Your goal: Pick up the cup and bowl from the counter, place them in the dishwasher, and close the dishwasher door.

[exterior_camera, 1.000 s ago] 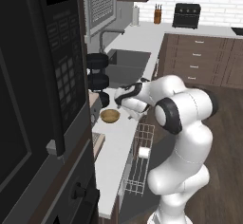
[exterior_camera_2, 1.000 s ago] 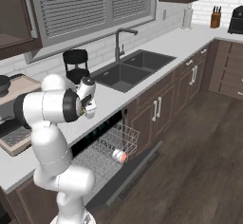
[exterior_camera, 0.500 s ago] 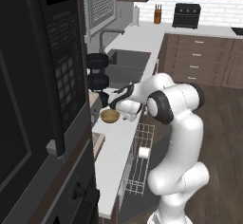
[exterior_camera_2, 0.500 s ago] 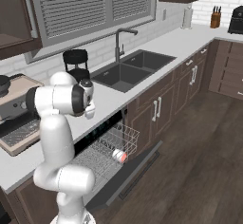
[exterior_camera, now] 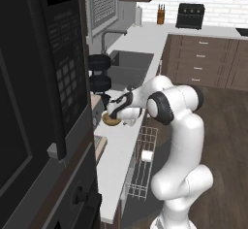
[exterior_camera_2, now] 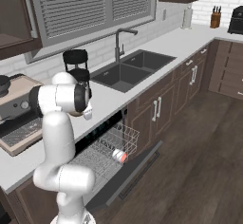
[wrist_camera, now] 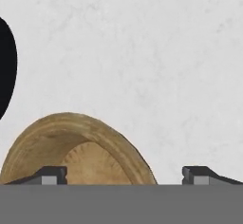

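Bowl on counter | black stacked rounds beside | cup in rack

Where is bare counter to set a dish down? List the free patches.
Free: pale grey-white counter right of the sunken sink. Crowded: the strip by the tan wooden bowl, black round stacked things and open end effector.

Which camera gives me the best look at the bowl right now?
The hand view: the bowl shows large on the counter, its rim between the open gripper tips. The left base view shows it small beside the gripper; in the right base view the arm hides it.
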